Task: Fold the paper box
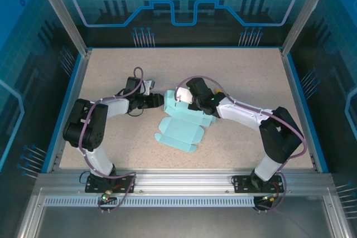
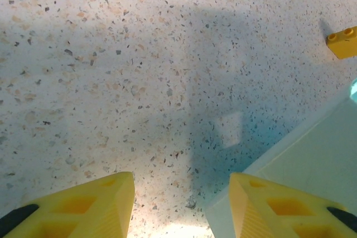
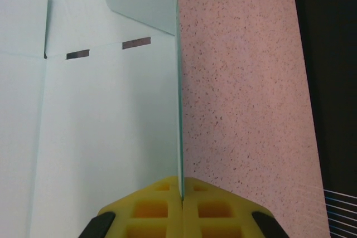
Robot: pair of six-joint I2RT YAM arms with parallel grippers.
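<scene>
**Left claw** (image 1: 160, 100), from above: low over the table (image 1: 240, 71), left of centre, pointing right; its tip is just beside the raised left end of the box (image 1: 179, 132).

**Left wrist view:** the left claw (image 2: 181, 207) stands partly open, its two yellow fingers (image 2: 83, 207) apart with bare speckled table (image 2: 139, 54) between them; the finger at the right of the view lies over the pale card of the box (image 2: 318, 143), whose corner reaches just into the gap; nothing is gripped; whether that finger touches the card cannot be told. A small yellow studded block (image 2: 342, 42) lies on the table near the card's edge, apart from it.

**Box:** a pale blue die-cut sheet at mid-table, partly folded; the near part lies flat, flaps and tabs spread toward the arms' bases; the far part is raised between the two claws.

**Right claw** (image 1: 187, 100), from above: meets the raised part from the right.

**Right wrist view:** the right claw (image 3: 182, 187) is clenched on the thin edge of an upright panel of the box (image 3: 100, 137), the card running edge-on between the pressed fingertips; left of it the inner face shows creases, two short dark slots (image 3: 136, 43) in a row, and a flap tilted inward at the top; pinkish table (image 3: 240, 110) lies to the right.
</scene>
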